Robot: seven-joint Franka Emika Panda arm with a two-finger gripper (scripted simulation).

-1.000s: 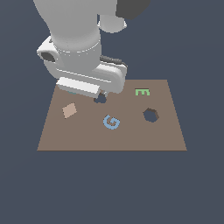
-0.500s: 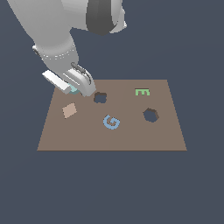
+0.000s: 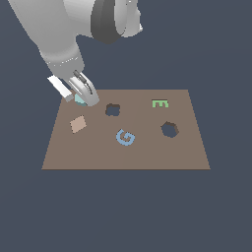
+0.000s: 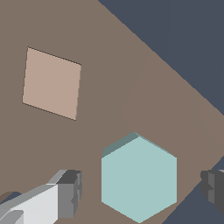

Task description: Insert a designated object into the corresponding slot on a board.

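With the fingers (image 4: pixel 139 192) released and straddling the hexagon (image 4: pixel 139 177), which lies flat on the board (image 3: pixel 147 155) at its corner, centre it between both pads, descend fully, then clench evenly against opposite flat faces.

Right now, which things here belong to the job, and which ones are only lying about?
For the job: teal hexagonal block, hexagon slot, board, gripper.
Lying about: tan square tile, blue letter G, green letter E, lobed hole.
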